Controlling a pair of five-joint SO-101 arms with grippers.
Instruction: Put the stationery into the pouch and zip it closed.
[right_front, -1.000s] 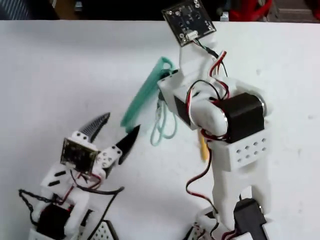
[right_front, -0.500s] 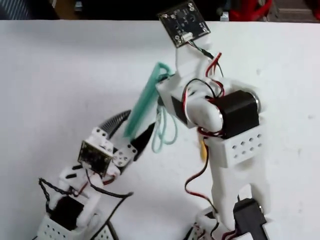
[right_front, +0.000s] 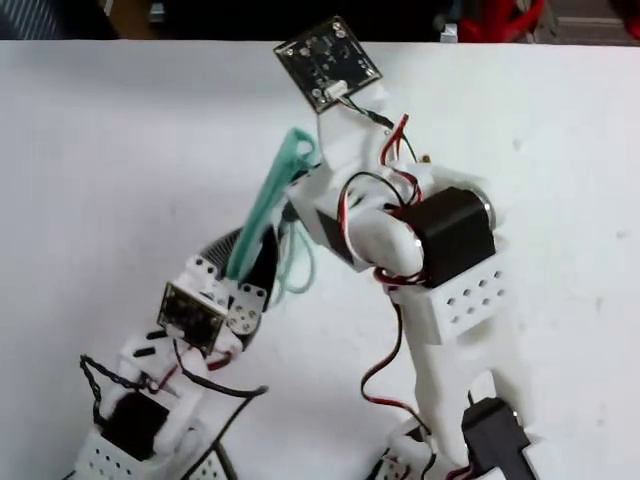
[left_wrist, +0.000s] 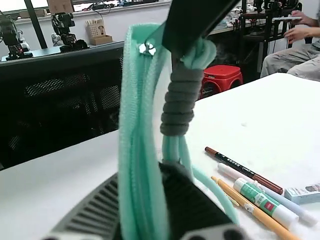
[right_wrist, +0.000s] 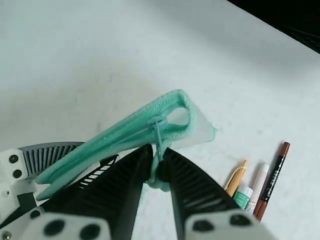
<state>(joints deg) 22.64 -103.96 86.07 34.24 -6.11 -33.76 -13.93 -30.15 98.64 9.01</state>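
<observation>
Presently, the mint-green zipped fabric pouch (right_front: 262, 205) stands on edge on the white table (right_front: 110, 130). In the high view it sits just off centre toward 9 o'clock, with its long axis running from 7 o'clock to 1 o'clock. The left arm enters from 7 o'clock. The left gripper (left_wrist: 144, 175) has its jaws drawn in on the pouch's 7 o'clock end, with a grey ribbed finger (right_front: 222, 246) against one face and a black finger against the other. The right arm enters from 5 o'clock and reaches the pouch's 1 o'clock end. There the right gripper (right_wrist: 156, 161) has its jaws almost together, pinching the mint-green pull cord (right_wrist: 159, 131) that hangs from the zip slider. A dark grey coiled wrap (left_wrist: 177, 105) binds this cord below the pinch point. The stationery lies flat on the table, apart from the pouch, in a close row: a brown pen (left_wrist: 235, 167), a white pen (left_wrist: 226, 172), a white tube with a green cap (left_wrist: 262, 202), an orange pencil (left_wrist: 240, 199) and a small pale-blue eraser (left_wrist: 304, 192).
</observation>
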